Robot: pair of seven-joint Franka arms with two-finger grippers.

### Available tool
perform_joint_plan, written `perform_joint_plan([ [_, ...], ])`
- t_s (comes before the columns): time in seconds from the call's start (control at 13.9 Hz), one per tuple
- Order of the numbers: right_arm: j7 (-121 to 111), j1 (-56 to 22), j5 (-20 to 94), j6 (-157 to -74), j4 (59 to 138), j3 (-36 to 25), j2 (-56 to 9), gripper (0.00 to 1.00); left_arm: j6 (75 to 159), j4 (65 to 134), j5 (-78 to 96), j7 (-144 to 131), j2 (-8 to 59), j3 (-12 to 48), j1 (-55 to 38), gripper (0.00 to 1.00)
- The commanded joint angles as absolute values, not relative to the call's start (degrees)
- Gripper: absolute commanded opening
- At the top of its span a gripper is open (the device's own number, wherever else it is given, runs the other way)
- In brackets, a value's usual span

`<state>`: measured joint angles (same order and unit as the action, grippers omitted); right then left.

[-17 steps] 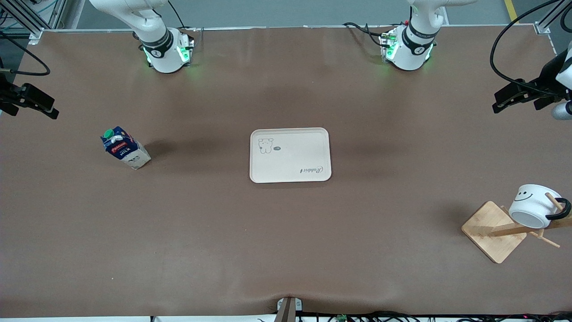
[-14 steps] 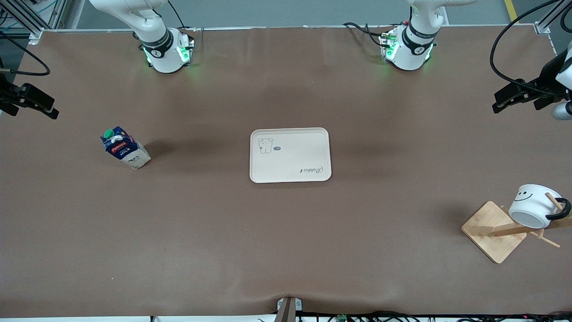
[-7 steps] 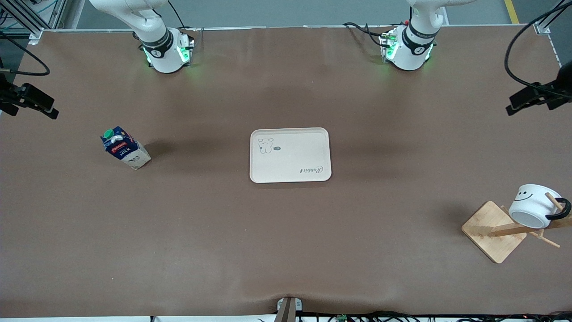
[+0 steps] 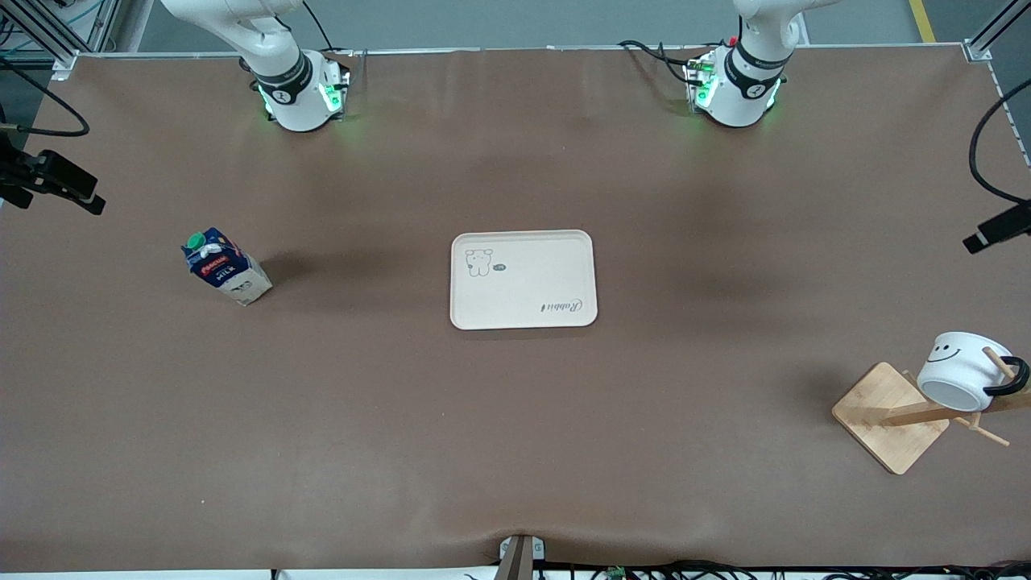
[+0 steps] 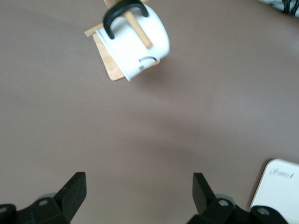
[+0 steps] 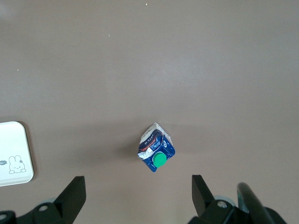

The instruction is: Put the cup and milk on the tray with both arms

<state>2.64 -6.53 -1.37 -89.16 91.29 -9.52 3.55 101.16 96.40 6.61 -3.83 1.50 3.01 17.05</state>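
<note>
Change since earlier: your left gripper [image 4: 997, 229] has slid down the frame edge at the left arm's end of the table and now shows only as a black tip; the right gripper [image 4: 50, 184] has not shifted, nor have the cup, milk and tray.

Front view: you have the tray [image 4: 523, 279] bare at mid-table. The milk [image 4: 225, 266] stands upright on the table toward the right arm's end. The cup [image 4: 963, 370] hangs by its black handle on a peg of the wooden rack [image 4: 890, 416] at the left arm's end, nearer the camera than the tray. The right gripper sits at the table edge at its own end.

Left wrist view: your left fingers [image 5: 203, 189] are spread wide and hold nothing. The cup [image 5: 138, 44] lies ahead with the peg through its handle, and a corner of the tray [image 5: 279, 189] shows.

Right wrist view: your right fingers [image 6: 74, 193] are also wide apart and empty, with the milk [image 6: 156, 153] ahead between them, green cap up, and the tray's rabbit corner [image 6: 15, 154] in sight.

Progress: nothing is on the tray yet; you still have both pickups and both placements to do.

What only one view gives: the wrist views alone show you the jaw openings; the front view alone shows how cup, milk and tray lie together.
</note>
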Motion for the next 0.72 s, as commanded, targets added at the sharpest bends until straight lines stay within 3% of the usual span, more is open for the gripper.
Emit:
perform_joint_plan([
  [0.0, 3.16, -5.80, -1.85, -88.95, 90.79, -8.96, 3.34, 1.00, 109.75, 102.73, 8.88, 1.04, 0.44, 3.16, 19.33, 1.00],
  [0.22, 3.16, -5.80, -1.85, -88.95, 90.79, -8.96, 3.34, 1.00, 113.90, 102.75, 9.49, 3.32, 3.50, 3.34, 21.61, 1.00],
  [0.43, 3.16, -5.80, -1.85, -88.95, 90.79, -8.96, 3.34, 1.00, 113.82, 95.82, 9.84, 11.06, 8.95, 3.16, 21.53, 1.00],
  [0.65, 3.16, -5.80, -1.85, -88.95, 90.79, -8.96, 3.34, 1.00, 113.82, 95.71, 9.76, 11.68, 9.23, 3.16, 21.62, 1.00],
])
